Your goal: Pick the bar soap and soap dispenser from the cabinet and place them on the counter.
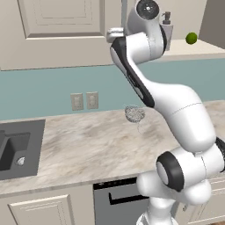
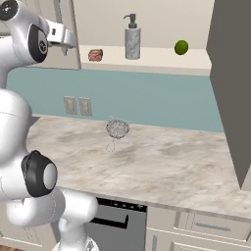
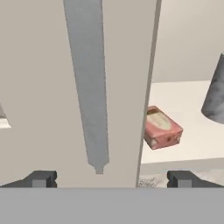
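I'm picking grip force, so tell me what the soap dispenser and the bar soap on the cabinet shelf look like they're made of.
The soap dispenser: grey speckled body, seemingly matte stone or ceramic, with a dark pump, likely plastic. The bar soap: reddish block with a lighter orange face, matte, possibly wrapped; the render leaves it open.

cabinet (image 2: 147, 61) shelf with bar soap (image 2: 95, 55), soap dispenser (image 2: 132, 39), lime (image 2: 181, 47)

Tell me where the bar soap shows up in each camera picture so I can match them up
Left base view: I can't find it; the arm covers that part of the shelf.
Right base view: the bar soap lies on the cabinet shelf, upper left, left of the soap dispenser.
Hand view: right of centre, just past the door edge, on the shelf.
Shared landmark: the soap dispenser, beside it in the right base and hand views.
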